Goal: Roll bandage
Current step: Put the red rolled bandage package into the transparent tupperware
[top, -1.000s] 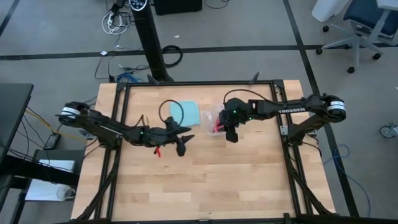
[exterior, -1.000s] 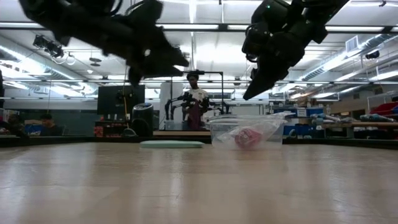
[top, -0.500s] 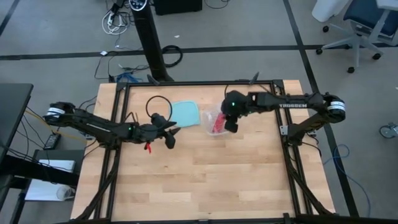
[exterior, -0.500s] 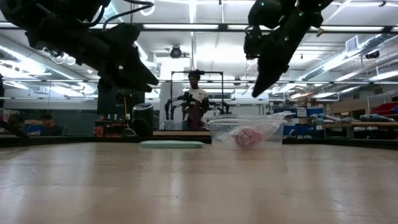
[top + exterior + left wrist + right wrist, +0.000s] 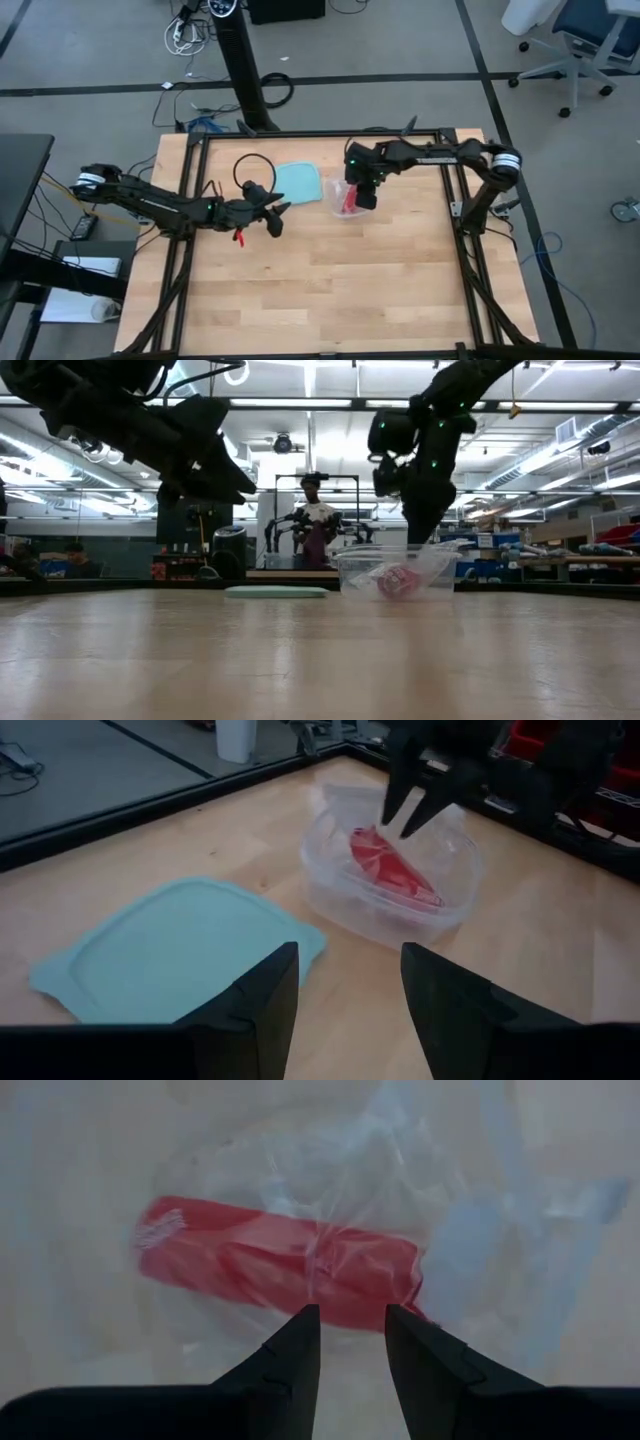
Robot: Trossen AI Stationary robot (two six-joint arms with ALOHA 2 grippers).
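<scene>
Currently the bandage (image 5: 393,868), bright red, lies inside a clear crinkled plastic bag (image 5: 440,840) that sits in a clear plastic container (image 5: 385,915) toward the far middle of the wooden bench (image 5: 330,290). Right gripper (image 5: 364,198) hangs directly over the container, pointing down; its fingers (image 5: 290,1350) stand a narrow gap apart just above the red strip and hold nothing. Light-blue square lid (image 5: 299,182) lies flat on the bench just beside the container, on the left arm's side. Left gripper (image 5: 273,224) hovers above the bench near the lid, well clear of the container, its fingers (image 5: 265,1000) partly open and empty. Low view: a person (image 5: 314,525) stands in the room beyond the bench.
</scene>
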